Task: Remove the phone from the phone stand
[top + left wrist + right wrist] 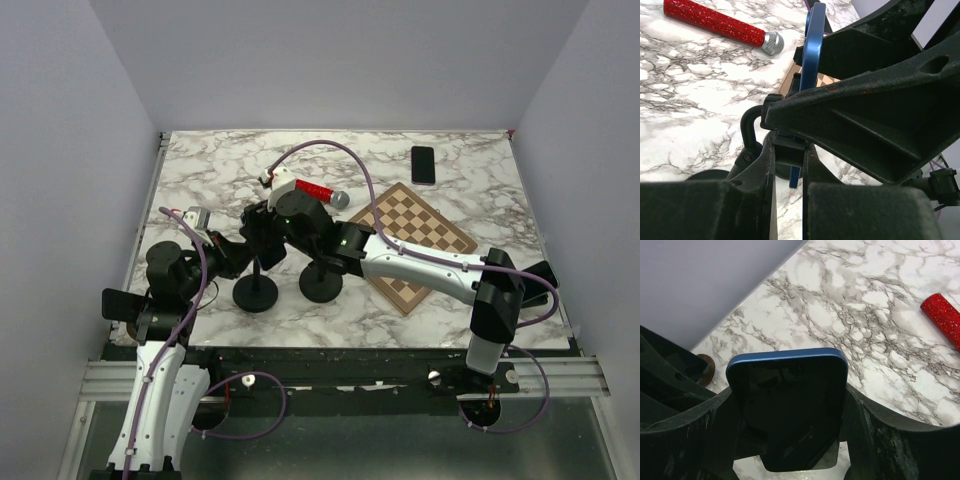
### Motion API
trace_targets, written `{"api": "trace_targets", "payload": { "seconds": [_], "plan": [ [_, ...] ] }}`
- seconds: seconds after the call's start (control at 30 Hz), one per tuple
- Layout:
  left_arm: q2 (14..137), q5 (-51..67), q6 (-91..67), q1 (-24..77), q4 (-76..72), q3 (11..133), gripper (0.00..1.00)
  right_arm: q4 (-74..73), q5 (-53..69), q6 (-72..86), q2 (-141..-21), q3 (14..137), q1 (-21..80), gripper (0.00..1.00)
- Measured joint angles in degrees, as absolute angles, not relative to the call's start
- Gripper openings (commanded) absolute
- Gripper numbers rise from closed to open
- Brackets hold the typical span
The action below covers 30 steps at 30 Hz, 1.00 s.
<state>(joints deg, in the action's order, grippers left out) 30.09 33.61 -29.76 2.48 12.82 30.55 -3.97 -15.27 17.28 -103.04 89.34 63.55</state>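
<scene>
Fingers clamped on both sides, risky pull coming up

Left fingers [747, 200] pinch the phone stand [749, 131] between them; right fingers [890, 440] squeeze the blue phone [790, 410] by its side edges, seemingly seated in the stand. If the left grip slips, I reckon the stand tips along with it.

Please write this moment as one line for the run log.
right gripper: shut on blue flat phone | left gripper: shut on black phone stand | phone: not yet off stand
</scene>
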Motion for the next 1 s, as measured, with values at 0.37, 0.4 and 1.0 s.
{"api": "trace_targets", "payload": {
  "seconds": [0.37, 0.4, 1.0],
  "plan": [
    [28.29, 34.54, -30.46, 3.09, 14.63, 30.63, 0.00, 13.30, 4.36, 12.43, -98.02, 76.16, 58.28, 0.01],
    [28.16, 34.52, -30.41, 3.09, 14.87, 30.63, 0.00, 13.41, 6.61, 12.40, -98.02, 76.14, 57.65, 0.01],
    [28.84, 34.54, -30.20, 3.07, 14.59, 30.63, 0.00, 13.37, 36.53, 12.16, -103.59, 81.71, 49.89, 0.01]
  ]
}}
